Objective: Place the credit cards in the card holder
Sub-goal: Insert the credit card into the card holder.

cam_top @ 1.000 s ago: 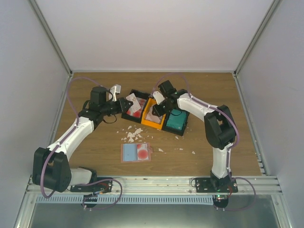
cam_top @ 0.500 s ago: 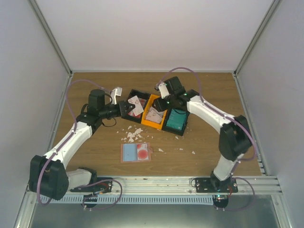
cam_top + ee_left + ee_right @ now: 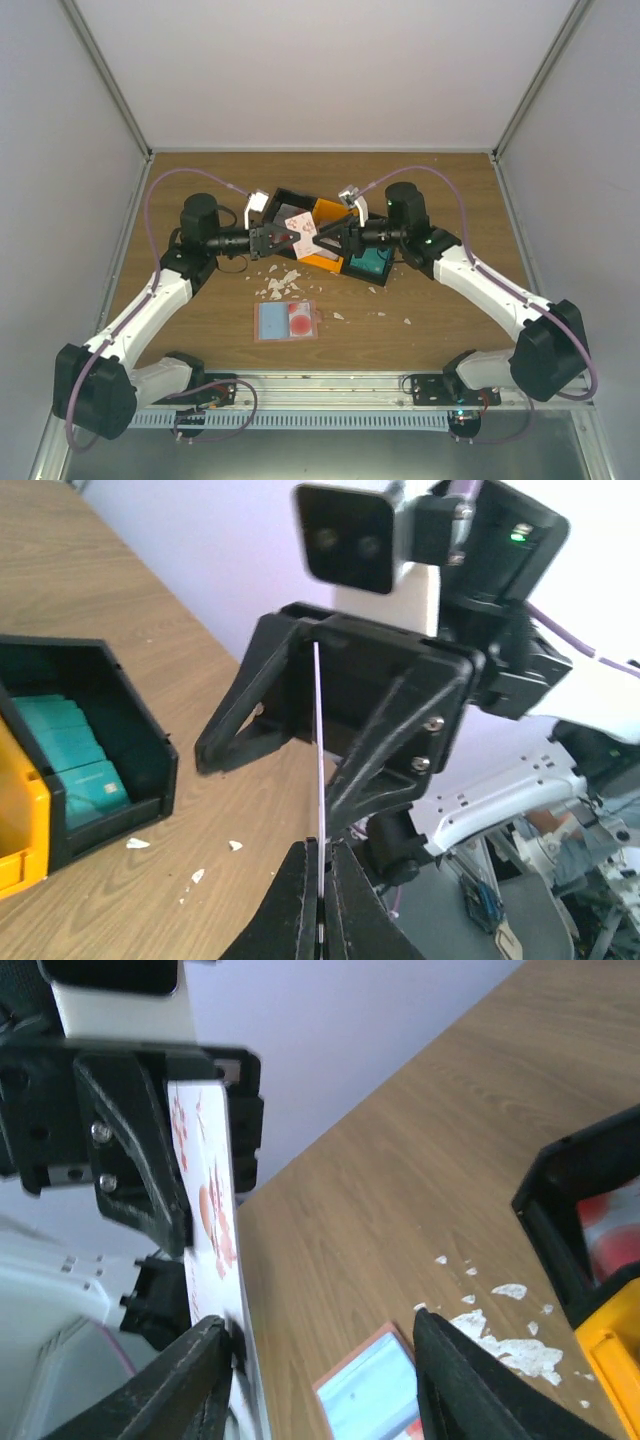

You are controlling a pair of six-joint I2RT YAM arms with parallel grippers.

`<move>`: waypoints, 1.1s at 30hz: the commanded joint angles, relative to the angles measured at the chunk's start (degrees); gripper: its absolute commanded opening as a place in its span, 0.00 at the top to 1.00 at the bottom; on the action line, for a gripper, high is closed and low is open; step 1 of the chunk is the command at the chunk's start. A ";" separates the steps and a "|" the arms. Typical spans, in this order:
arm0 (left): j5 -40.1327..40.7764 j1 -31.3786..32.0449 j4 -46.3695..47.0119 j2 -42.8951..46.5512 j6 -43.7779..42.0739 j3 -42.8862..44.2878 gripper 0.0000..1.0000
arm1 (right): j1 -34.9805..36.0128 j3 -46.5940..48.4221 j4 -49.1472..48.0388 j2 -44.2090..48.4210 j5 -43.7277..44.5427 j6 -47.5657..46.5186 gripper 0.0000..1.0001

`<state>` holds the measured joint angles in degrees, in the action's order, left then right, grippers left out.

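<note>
Left claw (image 3: 272, 240): clamped on a white, red-printed credit card (image 3: 300, 224), which is held on edge in the air above the tray.
Right claw (image 3: 330, 238): spread wide around the card's free end; nothing is gripped by it.
Card holder (image 3: 286, 321): laid flat, near and centre, well apart from the card.
Scraps (image 3: 280, 282): scattered between holder and tray.
Tray (image 3: 290, 193): far centre; teal cards (image 3: 75, 750) are stacked in its right compartment.
Risk: the card is seen close to one right finger, so it may be bent or skewed on closing.
Risk: if it is released early, it is likely dropped into the tray.

Overhead looks down; facing wrist views share the card (image 3: 212, 1200).
</note>
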<state>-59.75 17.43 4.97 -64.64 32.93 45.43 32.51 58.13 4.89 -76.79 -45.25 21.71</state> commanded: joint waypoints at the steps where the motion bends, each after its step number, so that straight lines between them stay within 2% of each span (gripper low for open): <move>1: -5.96 0.84 5.49 2.65 0.17 -0.86 1.00 | 0.18 -2.14 -8.86 1.64 -9.53 5.72 0.56; 5: -6.37 1.11 4.70 3.63 -0.13 -1.16 1.00 | 0.21 -3.37 -11.70 2.52 -13.55 7.60 0.71; 9: -6.36 1.15 4.50 3.61 -0.42 -1.74 1.00 | 0.31 -4.00 -14.23 3.18 -15.44 9.14 0.82; 25: -3.97 1.24 0.02 2.94 -0.71 -1.92 0.99 | 0.44 -3.86 -16.72 -1.29 -17.24 11.44 0.99; 27: -2.58 1.28 -1.83 2.91 -1.07 -1.77 0.92 | 0.49 -4.31 -16.75 -1.47 -16.20 11.59 1.00; 32: 4.20 1.23 -7.89 2.14 -2.80 -1.73 0.44 | 0.37 -6.32 -13.97 -1.42 -9.54 9.67 0.99; 33: 7.82 1.28 -9.95 1.95 -3.44 -1.86 0.40 | 0.34 -6.89 -12.95 -1.46 -7.77 8.65 1.00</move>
<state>-60.47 18.35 0.71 -62.08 31.64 43.97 32.56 53.32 -10.22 -77.73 -59.22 32.93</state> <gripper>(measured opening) 0.508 0.013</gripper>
